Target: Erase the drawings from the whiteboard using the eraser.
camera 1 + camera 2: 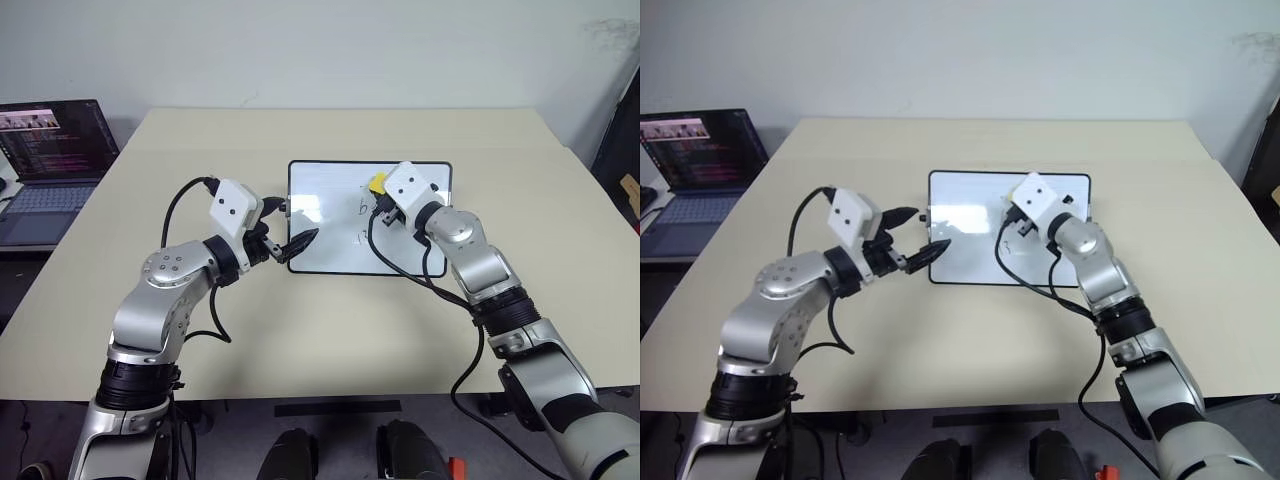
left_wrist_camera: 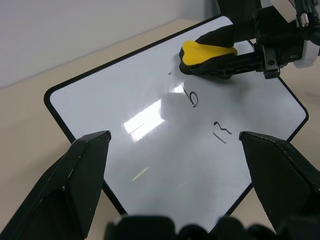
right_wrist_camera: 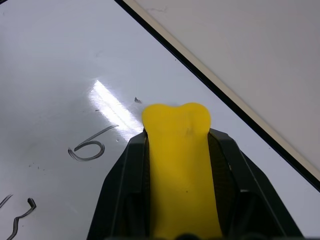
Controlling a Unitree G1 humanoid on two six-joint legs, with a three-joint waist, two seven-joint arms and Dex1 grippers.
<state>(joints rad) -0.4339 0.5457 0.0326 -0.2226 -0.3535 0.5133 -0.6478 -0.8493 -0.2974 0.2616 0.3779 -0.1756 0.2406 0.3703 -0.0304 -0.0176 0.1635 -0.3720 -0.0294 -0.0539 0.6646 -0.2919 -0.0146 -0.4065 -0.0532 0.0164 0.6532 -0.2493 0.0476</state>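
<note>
Right tool (image 3: 177,150) clamped on the eraser (image 3: 179,150), nose down on the whiteboard (image 1: 330,215) at approx 1 o'clock, just beside the drawings (image 2: 192,97). Eraser looks light, squashy; side grip suits. Left tool (image 2: 175,145) wide open, empty, at the board's 9 o'clock edge, worktop (image 1: 300,340) under it.

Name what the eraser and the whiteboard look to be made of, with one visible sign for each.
The eraser: probably soft yellow foam or rubber, matt; it bulges past the fingers squeezing it. The whiteboard: a hard, glossy white sheet, likely coated, since it mirrors a bright light; its thin black frame looks like plastic, though that is uncertain.
</note>
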